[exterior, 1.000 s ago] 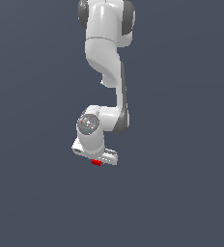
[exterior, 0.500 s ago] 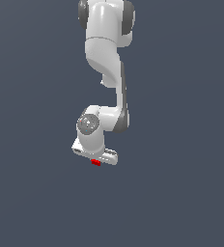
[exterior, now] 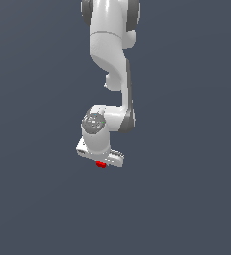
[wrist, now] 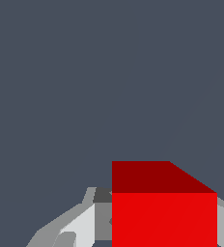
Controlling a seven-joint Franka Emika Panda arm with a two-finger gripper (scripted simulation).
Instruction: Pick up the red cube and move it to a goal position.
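Exterior view: plain slate-grey backdrop [exterior: 33, 199], red cube [exterior: 100, 164] under end effector [exterior: 101, 160].

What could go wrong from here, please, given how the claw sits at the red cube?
1. In the exterior view only a sliver of the red cube shows under the claw, so the hold cannot be confirmed; it might slip during transport.
2. The wrist view shows the cube off to one side between the fingers; an off-centre grip could let it twist.
3. No goal marker is visible, so placement cannot be checked.

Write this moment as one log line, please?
arm: bent low | gripper: shut on red cube | goal: not visible | background: plain grey
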